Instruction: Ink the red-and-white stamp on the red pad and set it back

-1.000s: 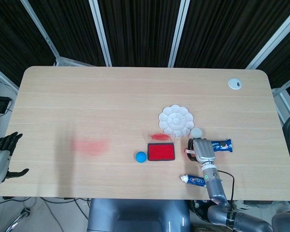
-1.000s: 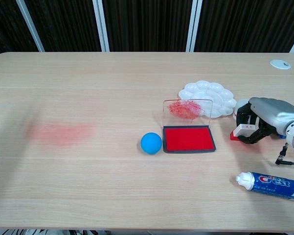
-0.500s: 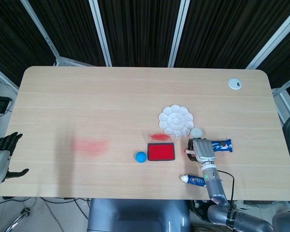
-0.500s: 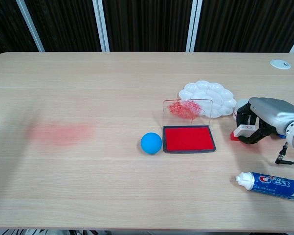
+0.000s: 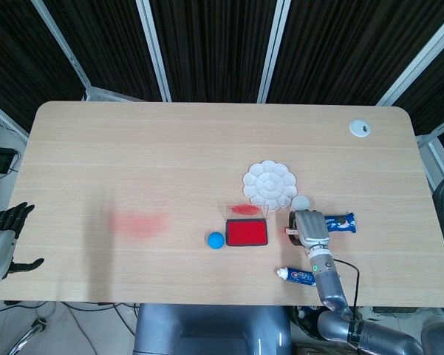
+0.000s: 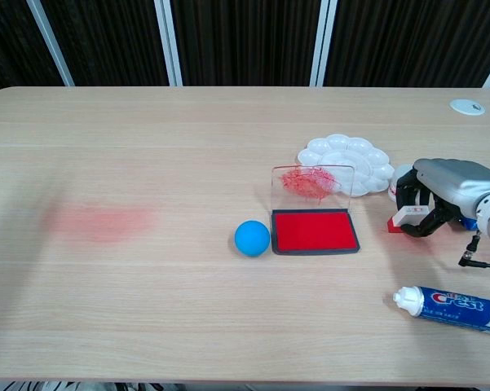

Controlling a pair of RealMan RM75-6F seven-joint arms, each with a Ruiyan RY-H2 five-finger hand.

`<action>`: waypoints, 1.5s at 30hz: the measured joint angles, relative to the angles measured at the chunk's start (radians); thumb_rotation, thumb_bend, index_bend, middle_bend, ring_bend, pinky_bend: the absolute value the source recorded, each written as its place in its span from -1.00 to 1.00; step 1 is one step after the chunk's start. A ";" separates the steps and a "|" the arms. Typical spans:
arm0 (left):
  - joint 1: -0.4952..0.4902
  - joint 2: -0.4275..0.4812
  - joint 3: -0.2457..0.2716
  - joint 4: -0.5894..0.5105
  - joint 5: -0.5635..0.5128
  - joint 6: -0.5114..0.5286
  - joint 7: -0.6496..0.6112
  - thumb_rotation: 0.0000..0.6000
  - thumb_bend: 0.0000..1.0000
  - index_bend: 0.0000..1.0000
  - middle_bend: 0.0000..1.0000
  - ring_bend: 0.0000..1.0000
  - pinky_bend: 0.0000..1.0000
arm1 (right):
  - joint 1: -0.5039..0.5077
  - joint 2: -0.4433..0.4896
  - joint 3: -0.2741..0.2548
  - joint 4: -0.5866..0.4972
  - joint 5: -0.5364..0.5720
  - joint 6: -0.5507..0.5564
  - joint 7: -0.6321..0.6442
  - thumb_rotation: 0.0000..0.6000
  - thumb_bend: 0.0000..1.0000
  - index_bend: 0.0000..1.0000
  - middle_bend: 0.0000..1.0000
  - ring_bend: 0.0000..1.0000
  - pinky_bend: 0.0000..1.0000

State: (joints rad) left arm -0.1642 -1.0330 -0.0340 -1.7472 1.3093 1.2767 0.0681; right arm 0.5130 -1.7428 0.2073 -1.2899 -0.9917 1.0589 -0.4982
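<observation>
Red ink pad [image 6: 315, 231] sits open at centre-right of the chest view, clear lid [image 6: 313, 181] upright behind it and smeared red. Right hand [image 6: 440, 195] is at the right edge, fingers curled around the red-and-white stamp [image 6: 405, 218], which it grips to the right of the pad and well clear of it. Against the frames from a second ago, hand and stamp sit slightly higher in the frame but the stamp's red base is still at table [image 6: 187, 309] level; judgement: pick-up is not yet complete, inking not yet begun, next move is a lift and carry leftward over the pad. Left hand [image 5: 1, 240] hangs off the table at the lower left of the head view, fingers apart, holding nothing, unchanged. Also present: blue ball [image 6: 252, 238], white palette [image 6: 347, 160], toothpaste tube [image 6: 450, 307], faint red smear [image 6: 98, 221] on the left.
</observation>
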 measured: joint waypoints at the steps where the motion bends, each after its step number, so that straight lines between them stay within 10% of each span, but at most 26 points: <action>1: 0.000 0.000 0.000 0.000 0.000 0.000 -0.001 1.00 -0.94 -1.00 -1.00 -1.00 -1.00 | 0.002 0.001 0.000 -0.002 0.004 -0.001 -0.008 1.00 -0.29 0.36 0.02 -0.11 -0.12; 45: -0.001 0.008 0.001 -0.006 -0.005 -0.006 -0.007 1.00 -0.94 -1.00 -1.00 -1.00 -1.00 | 0.075 0.042 -0.011 -0.101 0.178 0.020 -0.190 1.00 -0.41 0.08 -0.07 -0.16 -0.17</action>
State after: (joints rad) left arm -0.1657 -1.0252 -0.0331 -1.7529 1.3047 1.2702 0.0611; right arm 0.5885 -1.7008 0.1963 -1.3908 -0.8136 1.0787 -0.6880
